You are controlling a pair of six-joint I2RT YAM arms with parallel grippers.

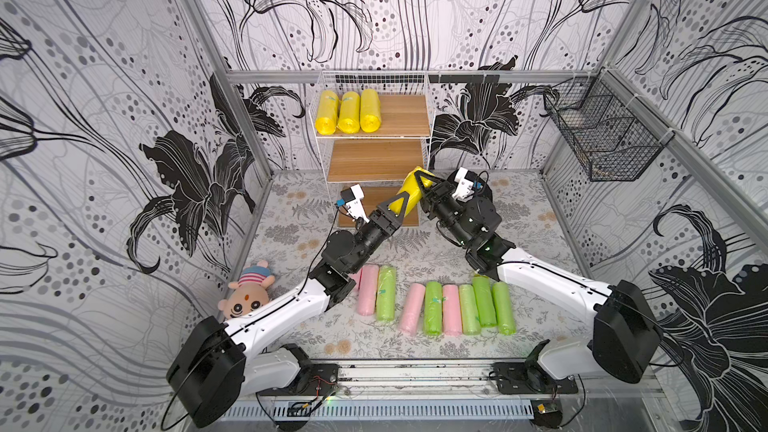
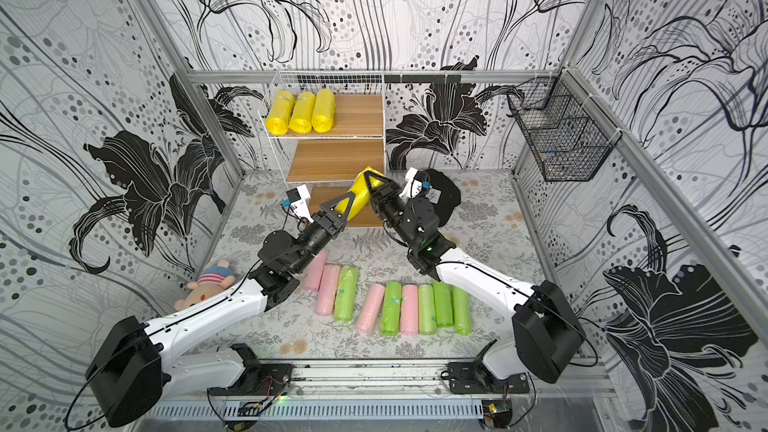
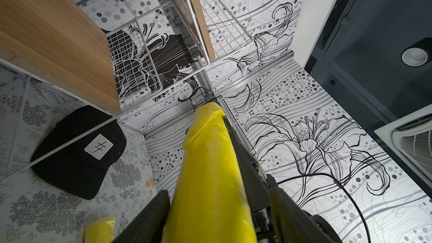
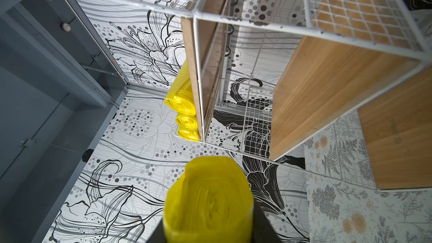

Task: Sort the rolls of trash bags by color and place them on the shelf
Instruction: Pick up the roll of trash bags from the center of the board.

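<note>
A yellow roll (image 1: 409,197) (image 2: 359,197) hangs tilted in the air in front of the shelf's (image 1: 403,116) lower boards. My right gripper (image 1: 422,180) (image 4: 208,230) is shut on its upper part. My left gripper (image 1: 405,201) (image 3: 218,190) straddles the lower end, open: one finger lies against the roll (image 3: 210,183) and the other stands off it. Three yellow rolls (image 1: 348,112) lie side by side on the left of the top board. Several pink and green rolls (image 1: 432,309) lie in a row on the table near the front. Another yellow roll (image 3: 100,229) lies on the table under the arms.
A plush doll (image 1: 247,292) lies at the left wall beside my left arm. A black cap (image 2: 442,197) (image 3: 79,150) sits on the table right of the shelf. A black wire basket (image 1: 602,135) hangs on the right wall.
</note>
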